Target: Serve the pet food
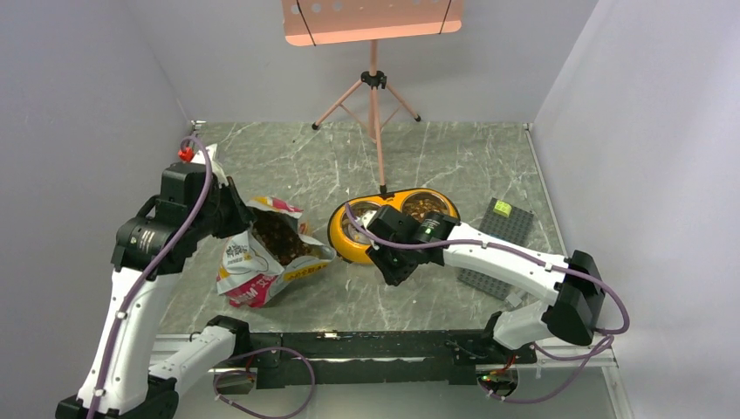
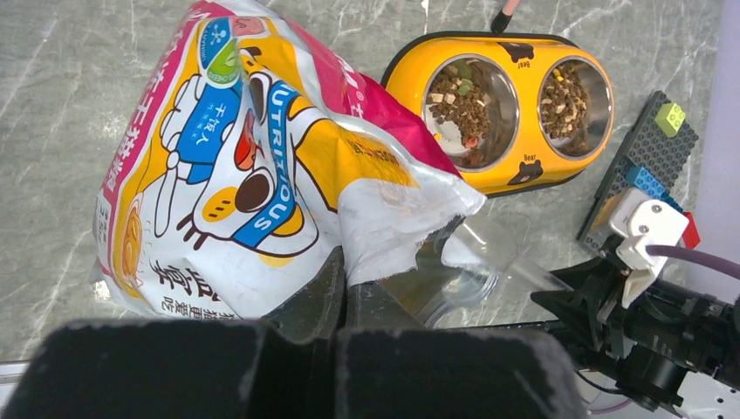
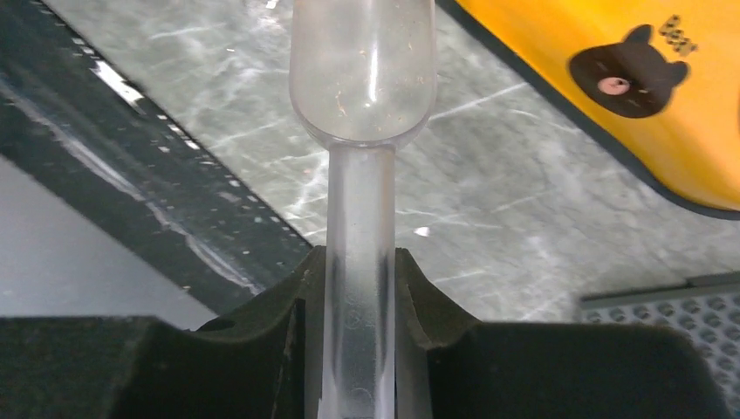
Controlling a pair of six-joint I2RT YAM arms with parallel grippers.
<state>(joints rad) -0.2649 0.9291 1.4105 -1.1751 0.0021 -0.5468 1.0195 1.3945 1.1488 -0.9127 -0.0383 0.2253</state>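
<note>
From above, the left pincer pinches the upper rim of the bag near the left edge of the desk. The bag's mouth is open on the pet food. The right pincer hangs at the near side of the feeder, so that mouth lies to its left.

The left wrist view shows torn bag edge pressed between the fingers, and pet food already in the feeder.

In the right wrist view, the pincer clamps the handle of a clear scoop. The scoop is empty and its long axis points straight out from the pincer. Its next load probably means swinging left.

Marble table, kibble bag, feeder, baseplate
</note>
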